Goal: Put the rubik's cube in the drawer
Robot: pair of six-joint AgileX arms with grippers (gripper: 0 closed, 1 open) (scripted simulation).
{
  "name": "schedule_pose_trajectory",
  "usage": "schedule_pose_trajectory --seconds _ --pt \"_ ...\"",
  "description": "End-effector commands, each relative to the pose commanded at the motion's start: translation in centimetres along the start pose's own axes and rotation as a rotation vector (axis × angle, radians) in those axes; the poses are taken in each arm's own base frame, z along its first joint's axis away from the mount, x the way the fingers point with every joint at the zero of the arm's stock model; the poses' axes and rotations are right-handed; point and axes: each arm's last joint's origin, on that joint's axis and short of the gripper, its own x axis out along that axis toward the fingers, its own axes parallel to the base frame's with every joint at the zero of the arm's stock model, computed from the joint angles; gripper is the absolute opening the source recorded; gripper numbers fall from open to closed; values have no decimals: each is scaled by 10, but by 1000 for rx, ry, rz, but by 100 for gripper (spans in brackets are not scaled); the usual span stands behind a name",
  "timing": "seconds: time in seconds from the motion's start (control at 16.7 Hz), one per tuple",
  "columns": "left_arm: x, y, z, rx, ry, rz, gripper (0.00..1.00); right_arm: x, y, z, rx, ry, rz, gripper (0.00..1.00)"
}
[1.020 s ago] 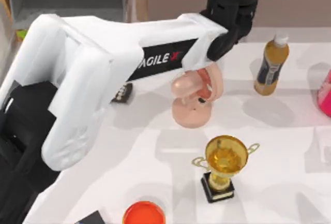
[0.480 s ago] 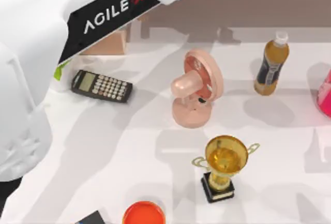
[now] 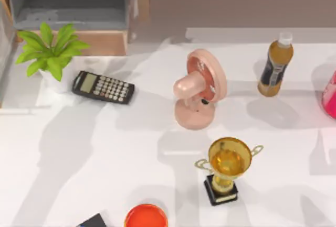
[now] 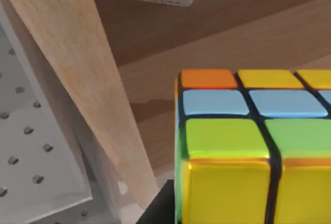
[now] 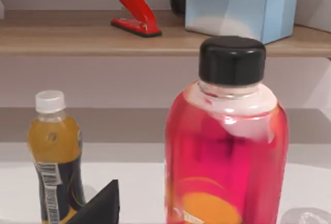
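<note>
The rubik's cube (image 4: 253,151) looms close in the left wrist view, showing yellow, green, light blue and orange tiles with dark grid lines. It hangs in front of slanting wooden boards (image 4: 77,79), with my left gripper shut on it; a dark piece of a finger (image 4: 160,208) shows at its lower edge. The drawer (image 3: 68,1) stands pulled out at the table's back left, with a grey floor, grey walls and a light wooden front panel (image 3: 100,42). My right gripper is parked by the pink bottle (image 5: 225,146), one dark fingertip (image 5: 101,206) showing off to the side.
On the table stand a pink fan (image 3: 199,93), a gold trophy (image 3: 227,166), an orange drink bottle (image 3: 275,64), a calculator (image 3: 102,86), a potted plant (image 3: 50,51) and a red dish (image 3: 146,216). The shelf behind holds a red stapler (image 5: 134,12) and a tissue box (image 5: 240,9).
My left arm has swung up and out of the top view, uncovering the drawer, the plant and the calculator. Nothing on the table has shifted.
</note>
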Motion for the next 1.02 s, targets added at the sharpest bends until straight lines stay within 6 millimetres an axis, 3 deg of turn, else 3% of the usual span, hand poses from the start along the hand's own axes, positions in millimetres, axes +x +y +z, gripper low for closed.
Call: schedule_pose_trajectory --seconds 0.18,0.48,0.72,1.02 --pt "-14 52 -5 -35 131 42 0 0 0 0 0 0 0 100" --pt "6 151 -33 -113 387 138 0 0 0 0 0 0 0 100" --pt "39 240 -74 -193 581 193 0 0 0 0 0 0 0 100" --pt "72 343 -143 -293 751 206 0 0 0 0 0 0 0 100"
